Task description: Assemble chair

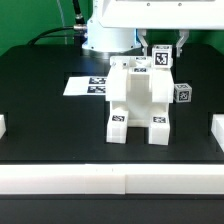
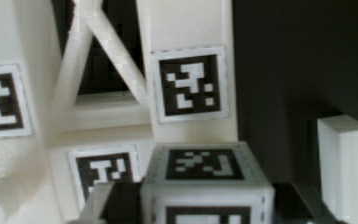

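The chair [image 1: 140,100], a blocky white structure with tag stickers on its feet and top, stands in the middle of the black table. My gripper [image 1: 161,48] hangs just behind its upper right part, in the exterior view, and is shut on a white tagged block [image 1: 160,58]. In the wrist view the block [image 2: 201,178] sits between my dark fingers [image 2: 126,200], with the gripper [image 2: 202,208] close above the chair's tagged panels [image 2: 190,85] and a slotted bar. What lies under the block is hidden.
A small loose tagged cube [image 1: 182,93] lies to the exterior view's right of the chair. The marker board [image 1: 86,86] lies behind it on the left. White rails [image 1: 110,180] edge the table's front and sides. The robot's base [image 1: 108,35] stands at the back.
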You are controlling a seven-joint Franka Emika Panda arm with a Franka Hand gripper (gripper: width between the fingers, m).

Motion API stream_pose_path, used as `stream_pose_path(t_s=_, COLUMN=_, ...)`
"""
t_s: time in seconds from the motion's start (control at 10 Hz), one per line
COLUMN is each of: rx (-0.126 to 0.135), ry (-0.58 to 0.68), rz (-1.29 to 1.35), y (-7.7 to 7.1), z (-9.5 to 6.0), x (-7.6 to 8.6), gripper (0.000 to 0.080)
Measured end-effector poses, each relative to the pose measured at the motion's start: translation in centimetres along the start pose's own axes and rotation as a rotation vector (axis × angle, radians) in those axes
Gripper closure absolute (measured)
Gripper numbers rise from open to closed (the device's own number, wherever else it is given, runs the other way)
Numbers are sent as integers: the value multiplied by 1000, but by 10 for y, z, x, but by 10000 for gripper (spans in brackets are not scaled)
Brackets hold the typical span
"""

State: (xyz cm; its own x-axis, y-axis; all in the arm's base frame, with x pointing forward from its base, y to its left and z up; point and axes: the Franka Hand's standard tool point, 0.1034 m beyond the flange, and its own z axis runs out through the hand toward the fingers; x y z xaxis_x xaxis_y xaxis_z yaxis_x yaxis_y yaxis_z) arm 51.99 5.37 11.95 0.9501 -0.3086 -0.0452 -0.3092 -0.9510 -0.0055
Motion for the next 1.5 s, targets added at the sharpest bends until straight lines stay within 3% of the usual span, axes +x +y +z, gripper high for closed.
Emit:
stream_pose_path(t_s=0.6, rx=3, ry=-2, rz=296, y=-2, z=0, x=-1, gripper=512)
stream_pose_path(t_s=0.8, rx=2, ry=-2, rz=287, y=-1, z=0, x=-1, gripper=494)
stream_pose_path(t_s=0.9, rx=-8, ry=0, rz=213, y=-2, z=1, x=-2, gripper=284)
stream_pose_path(t_s=1.0, rx=-9, ry=-1, rz=190, y=-5, z=1, x=-4, gripper=186)
stream_pose_path(t_s=1.5, rx=-8, ry=4, rz=-287, y=-5, z=1, x=-2, gripper=151)
